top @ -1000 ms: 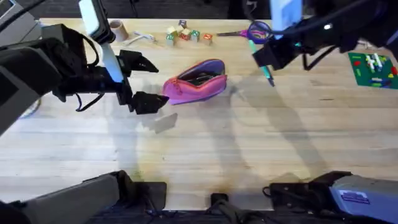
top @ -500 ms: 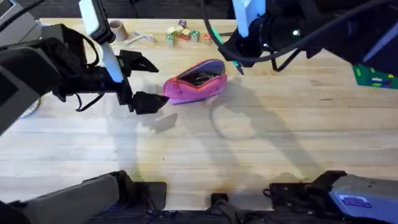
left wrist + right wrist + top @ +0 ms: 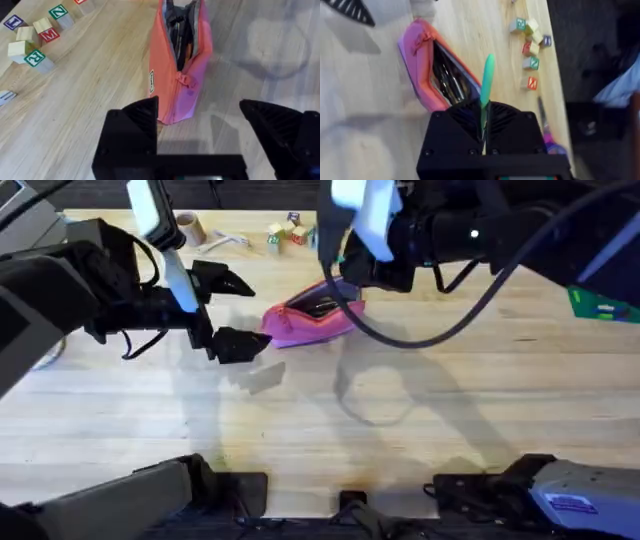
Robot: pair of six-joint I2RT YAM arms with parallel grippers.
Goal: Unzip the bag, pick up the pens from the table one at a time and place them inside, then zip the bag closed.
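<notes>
The far end of the bag [image 3: 312, 313] is covered by the right arm in the overhead view, and its top end is cut off by the edge in the left wrist view. The contents inside the open zipper are dark and cannot be made out. The green pen [image 3: 486, 87] is partly hidden between the jaws; its lower end is not seen. The lettered blocks [image 3: 531, 40] are clear in the left wrist view.

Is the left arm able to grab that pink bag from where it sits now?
Probably yes. The left gripper is open, empty and right at the end of the bag.
</notes>
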